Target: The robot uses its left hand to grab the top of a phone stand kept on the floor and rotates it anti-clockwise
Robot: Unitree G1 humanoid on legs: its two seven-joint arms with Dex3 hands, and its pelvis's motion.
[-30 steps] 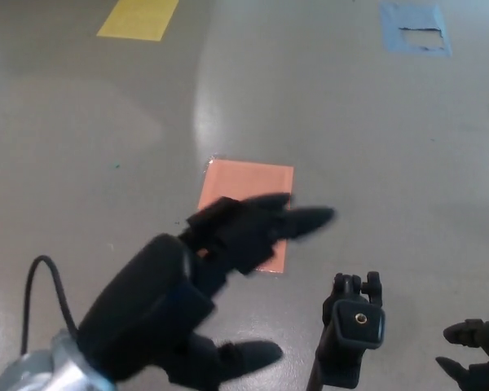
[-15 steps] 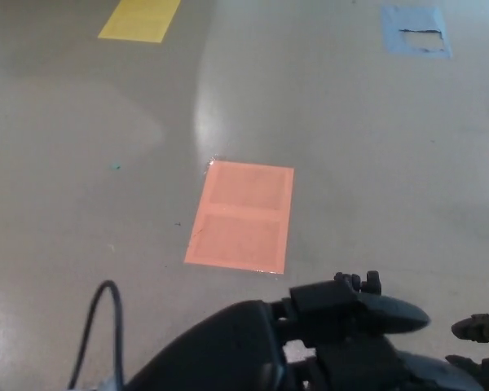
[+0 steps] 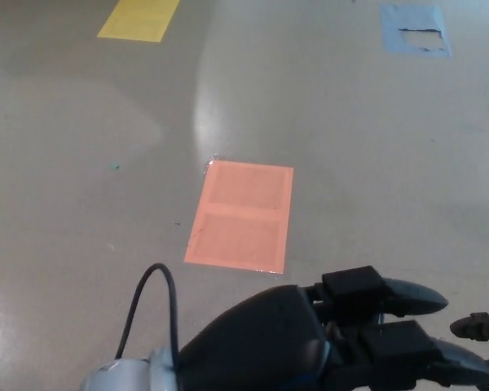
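Note:
My left hand (image 3: 342, 342) fills the bottom middle of the head view, with its forearm coming in from the lower left. Its two thick fingers (image 3: 411, 297) stretch out straight to the right, slightly apart. The phone stand is hidden beneath this hand, so no part of it shows and I cannot see any contact with it. At the bottom right edge only the dark fingertips (image 3: 475, 326) of my right hand (image 3: 482, 338) show, spread and holding nothing.
An orange rectangle (image 3: 243, 214) is taped on the glossy grey floor just beyond my left hand. A yellow patch (image 3: 138, 18) lies at the far left and a blue patch (image 3: 416, 28) at the far right. A black cable (image 3: 151, 297) loops above my left wrist.
My left hand has swept right and down from over the orange rectangle to above the phone stand, covering it fully. The right hand has barely moved.

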